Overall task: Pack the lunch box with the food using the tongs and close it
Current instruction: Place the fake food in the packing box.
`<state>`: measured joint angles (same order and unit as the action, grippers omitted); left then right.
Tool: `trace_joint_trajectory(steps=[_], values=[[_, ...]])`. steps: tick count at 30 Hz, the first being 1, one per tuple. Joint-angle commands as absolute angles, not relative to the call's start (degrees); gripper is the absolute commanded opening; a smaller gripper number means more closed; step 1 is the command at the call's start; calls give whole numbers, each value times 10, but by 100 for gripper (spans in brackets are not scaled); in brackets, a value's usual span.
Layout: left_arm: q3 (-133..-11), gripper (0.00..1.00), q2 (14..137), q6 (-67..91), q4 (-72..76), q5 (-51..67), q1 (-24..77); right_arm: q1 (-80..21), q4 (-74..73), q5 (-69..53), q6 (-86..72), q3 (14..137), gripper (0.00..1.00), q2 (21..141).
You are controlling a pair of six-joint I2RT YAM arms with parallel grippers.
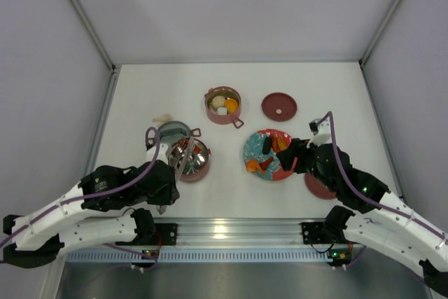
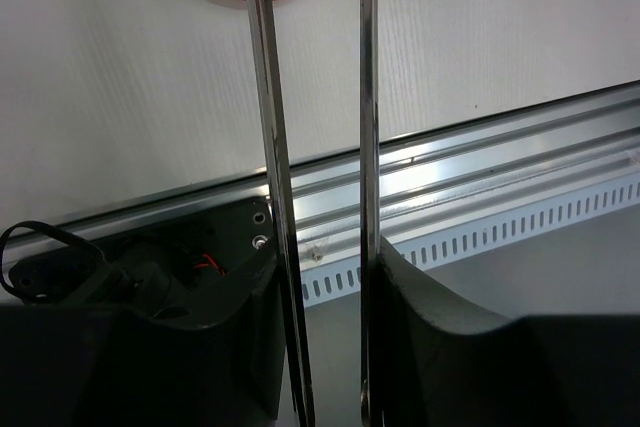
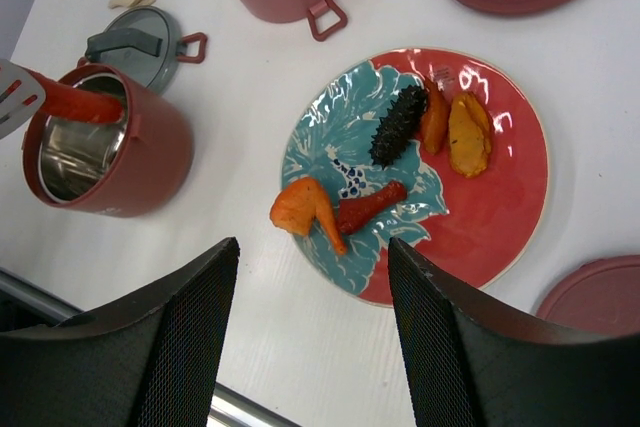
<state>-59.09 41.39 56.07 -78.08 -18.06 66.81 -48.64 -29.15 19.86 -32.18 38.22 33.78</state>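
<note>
My left gripper (image 1: 170,181) is shut on the silvery tongs (image 1: 187,157); their two arms (image 2: 270,147) run up between my fingers (image 2: 440,347). The tongs' tip (image 3: 15,97) is at the near pink pot (image 3: 105,142) of the lunch box. A red sausage (image 3: 78,105) sticks out from the tip over the pot's mouth. The far pot (image 1: 223,105) holds a white lump and an orange piece. More food lies on the red plate (image 3: 500,217): a dark piece (image 3: 400,125), orange pieces (image 3: 465,132), an orange leg (image 3: 310,209) and a red piece (image 3: 368,205). My right gripper (image 3: 312,247) hangs open above the plate's right edge.
One maroon lid (image 1: 279,106) lies at the back right. Another lid (image 1: 318,187) sits partly under my right arm. A small grey lid lies just behind the near pot. The aluminium rail (image 1: 231,227) runs along the table's front edge.
</note>
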Motion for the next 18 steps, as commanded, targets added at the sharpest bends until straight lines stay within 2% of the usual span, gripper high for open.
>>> trace_joint_trajectory(steps=[1, 6, 18], values=[[-603, 40, 414, 564, -863, -199, 669, -496, -253, 200, -322, 384, 61, 342], [-605, 43, 414, 563, -862, -198, 669, -496, -253, 200, -322, 383, 61, 342], [-651, 40, 451, 530, -843, -200, 669, -496, -255, 201, -326, 377, 61, 335]])
